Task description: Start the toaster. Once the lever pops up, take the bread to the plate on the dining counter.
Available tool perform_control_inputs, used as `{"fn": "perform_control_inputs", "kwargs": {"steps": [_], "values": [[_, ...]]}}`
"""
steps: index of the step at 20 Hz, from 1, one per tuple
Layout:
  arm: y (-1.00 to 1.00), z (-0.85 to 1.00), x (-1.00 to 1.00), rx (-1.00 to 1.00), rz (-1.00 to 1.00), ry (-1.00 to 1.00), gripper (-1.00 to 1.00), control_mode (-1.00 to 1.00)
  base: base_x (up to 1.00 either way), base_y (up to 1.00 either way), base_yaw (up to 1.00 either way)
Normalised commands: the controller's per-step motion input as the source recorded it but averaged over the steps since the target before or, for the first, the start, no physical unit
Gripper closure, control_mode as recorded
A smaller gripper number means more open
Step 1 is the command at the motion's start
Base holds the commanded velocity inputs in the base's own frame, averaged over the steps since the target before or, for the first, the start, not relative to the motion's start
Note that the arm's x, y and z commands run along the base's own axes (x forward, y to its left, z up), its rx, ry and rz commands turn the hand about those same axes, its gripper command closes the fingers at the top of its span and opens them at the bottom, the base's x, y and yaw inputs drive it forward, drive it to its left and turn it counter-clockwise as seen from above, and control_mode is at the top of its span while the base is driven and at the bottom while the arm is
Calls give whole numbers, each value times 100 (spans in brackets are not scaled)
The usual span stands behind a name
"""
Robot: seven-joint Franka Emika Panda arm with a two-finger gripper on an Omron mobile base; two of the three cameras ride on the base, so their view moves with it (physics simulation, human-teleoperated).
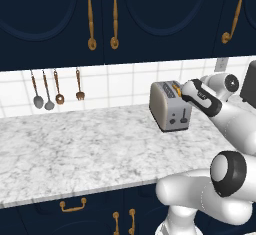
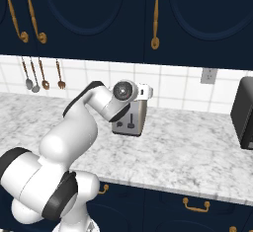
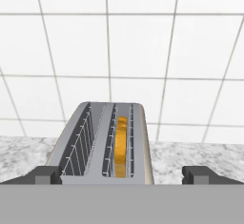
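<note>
The silver toaster (image 1: 167, 106) stands on the marble counter near the tiled wall, its narrow end face with the dark lever (image 1: 184, 115) turned toward the counter's front. The bread (image 3: 121, 147), a golden slice, stands on edge in the right-hand slot of the toaster (image 3: 102, 147). My gripper (image 3: 124, 175) hovers just above the toaster's near end, looking along its top. It is open, with one fingertip (image 3: 47, 175) on each side and nothing between them. In the right base view my wrist covers the toaster's top (image 2: 131, 120). The plate and the dining counter are out of view.
Several spoons and a fork (image 1: 55, 91) hang on the tiled wall to the left. A black appliance (image 2: 244, 112) stands on the counter at the right, to the right of a wall outlet (image 2: 208, 75). Dark cabinets with brass handles (image 1: 90, 16) hang overhead.
</note>
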Motion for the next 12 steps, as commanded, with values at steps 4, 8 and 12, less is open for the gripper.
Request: {"fn": "perform_control_inputs", "kwargs": {"steps": [4,8,12], "values": [[0,0,0,0,0,0,-100,-100,0,0,0],[0,0,0,0,0,0,-100,-100,0,0,0],[0,0,0,0,0,0,-100,-100,0,0,0]]}}
